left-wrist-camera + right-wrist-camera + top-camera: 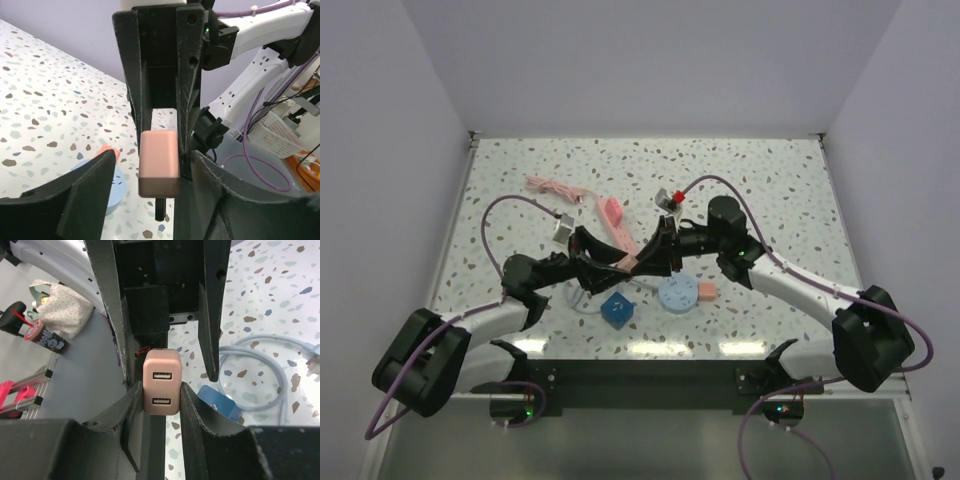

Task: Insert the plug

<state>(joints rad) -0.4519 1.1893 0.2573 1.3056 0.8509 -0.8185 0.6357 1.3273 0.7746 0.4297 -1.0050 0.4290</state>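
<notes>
Left end effector (152, 165) over speckled terrazzo tabletop (40, 100), pale walls (650, 60)

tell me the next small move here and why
Probably draw the left tool straight back off the pink two-port USB charger plug. It stands open, clear of the plug's sides, while the right tool is clamped on the plug, so the right arm alone seems to carry it.

White arms (790, 285), black joints (865, 340), purple cables (490, 215), maybe screws (191, 20).

power strip (613, 215) behind plug (161, 382), block (618, 308) before it, disc (677, 296) right
</notes>
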